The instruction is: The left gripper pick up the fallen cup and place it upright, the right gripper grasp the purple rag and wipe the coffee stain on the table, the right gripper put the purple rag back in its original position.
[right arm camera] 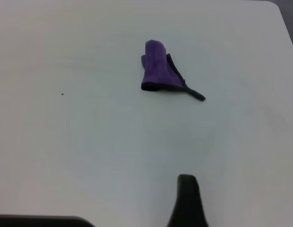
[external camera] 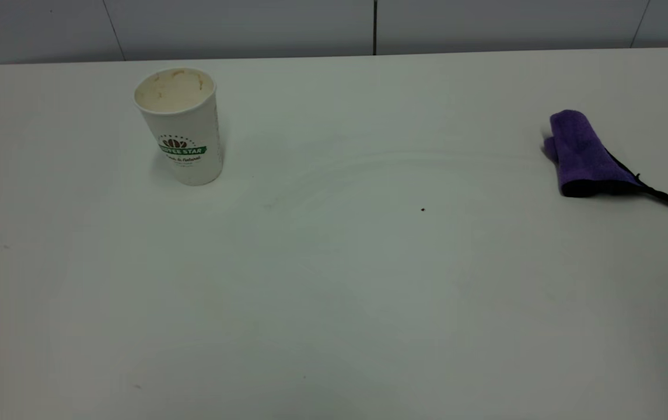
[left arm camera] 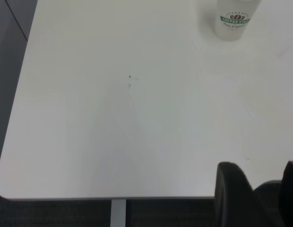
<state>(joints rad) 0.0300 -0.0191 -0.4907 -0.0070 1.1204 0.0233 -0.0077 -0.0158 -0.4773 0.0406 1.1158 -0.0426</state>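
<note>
You had the cup upright near the tabletop's far-left corner, purple rag by the right edge. Left pincer and right pincer: can't tell opening, nothing held.

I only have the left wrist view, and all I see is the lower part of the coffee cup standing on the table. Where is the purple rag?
Observer: The purple rag lies bunched on the table, far over on the right arm's side. Its black tail points away from the cup. The right gripper is apart from it.
Operator: Any coffee stain between cup and rag?
Observer: No blot shows in the exterior view, only a tiny dark speck and faint curved smears.
Operator: What's inside the cup?
Observer: The inner wall is stained cream-brown, and I can see no liquid.
</note>
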